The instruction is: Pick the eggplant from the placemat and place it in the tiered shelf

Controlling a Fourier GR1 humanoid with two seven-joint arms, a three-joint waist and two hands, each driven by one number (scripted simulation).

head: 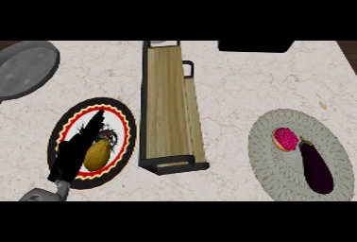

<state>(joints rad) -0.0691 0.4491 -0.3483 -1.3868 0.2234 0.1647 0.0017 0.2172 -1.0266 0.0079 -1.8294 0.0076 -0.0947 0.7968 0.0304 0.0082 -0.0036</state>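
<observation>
While my left hand (75, 150) lies flat with straight fingers over a yellow fruit (97, 154), the eggplant (317, 168) sits far off to its right on the placemat (268, 160), so I risk grabbing the wrong item.

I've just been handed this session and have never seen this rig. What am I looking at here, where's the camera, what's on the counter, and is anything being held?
There is one view, from the robot's head, looking steeply down at a marble counter. The robot is a humanoid; only its left hand, black on a grey forearm, shows, coming in at the lower left. Its fingers are straight, lying over a round plate beside a yellowish fruit. It holds nothing. The right hand is out of view.

In the middle stands the wooden tiered shelf in a black frame. At the right lies an oval placemat with the dark purple eggplant and a pink-topped donut on it. A grey pan sits at the upper left, and a dark object at the top edge is cut off.

The eggplant has not been picked up.
</observation>
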